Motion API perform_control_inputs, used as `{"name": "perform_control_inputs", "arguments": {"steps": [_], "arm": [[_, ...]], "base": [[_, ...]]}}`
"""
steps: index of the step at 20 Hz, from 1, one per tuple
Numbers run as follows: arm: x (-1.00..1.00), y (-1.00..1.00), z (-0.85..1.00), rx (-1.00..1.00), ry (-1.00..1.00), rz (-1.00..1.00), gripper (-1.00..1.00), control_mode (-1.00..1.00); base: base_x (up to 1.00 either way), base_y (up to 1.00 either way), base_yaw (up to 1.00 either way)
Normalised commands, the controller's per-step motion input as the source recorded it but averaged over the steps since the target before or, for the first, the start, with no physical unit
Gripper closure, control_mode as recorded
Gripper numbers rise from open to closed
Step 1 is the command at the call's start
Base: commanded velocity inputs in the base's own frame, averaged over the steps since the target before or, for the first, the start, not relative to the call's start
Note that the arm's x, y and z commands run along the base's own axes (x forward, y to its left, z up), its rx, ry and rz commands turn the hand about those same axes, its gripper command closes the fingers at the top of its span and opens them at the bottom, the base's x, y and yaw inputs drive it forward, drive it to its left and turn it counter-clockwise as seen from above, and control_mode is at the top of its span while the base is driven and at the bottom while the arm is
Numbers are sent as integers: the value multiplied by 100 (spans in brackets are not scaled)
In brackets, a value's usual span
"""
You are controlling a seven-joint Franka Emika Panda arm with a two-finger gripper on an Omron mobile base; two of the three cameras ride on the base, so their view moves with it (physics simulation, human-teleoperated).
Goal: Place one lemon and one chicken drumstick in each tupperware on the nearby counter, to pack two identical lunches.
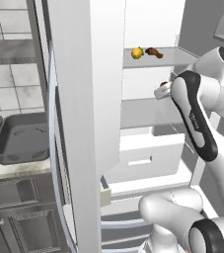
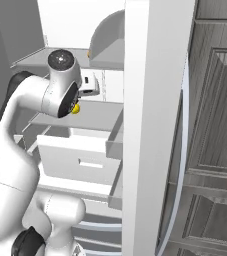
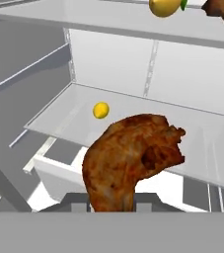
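Two lemons and two drumsticks are on record inside the open fridge. On the upper shelf [image 1: 158, 58] a lemon [image 1: 136, 52] lies just beside a drumstick [image 1: 154, 52], apart from it; the hand view shows the same pair at its top edge.

Second drumstick [image 3: 133, 160] — held in the gripper [image 3: 111, 205], thin end down between the fingers, thick end raised above the middle shelf [image 3: 202, 143]. Gripper is clenched on it; the finger tips themselves are largely hidden behind the meat. From the left base view the hand [image 1: 164, 90] sits at the front edge of the middle shelf, with only a dark sliver of the meat visible above it.

Second lemon [image 3: 100, 109] rests on the middle shelf, well apart from the held drumstick, toward the back; the right base view shows it partly hidden by the arm.

Two tupperware trays [image 1: 23, 137] stand side by side on the counter [image 1: 15, 168], left of the fridge door — their contents cannot be told.
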Motion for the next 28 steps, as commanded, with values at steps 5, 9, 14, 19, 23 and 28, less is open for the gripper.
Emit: {"name": "perform_control_inputs", "arguments": {"steps": [5, 9, 14, 19, 23, 28], "arm": [[-18, -3, -3, 0, 0, 0, 100, 100], [0, 0, 0, 0, 0, 0, 100, 100], [0, 0, 0, 0, 0, 0, 100, 100], [0, 0, 0, 0, 0, 0, 100, 100], [0, 0, 0, 0, 0, 0, 100, 100], [0, 0, 0, 0, 0, 0, 100, 100]], "base": [[-9, 0, 0], [-66, 0, 0], [-96, 0, 0], [-70, 18, 0], [-26, 60, 0], [-1, 97, 0]]}}
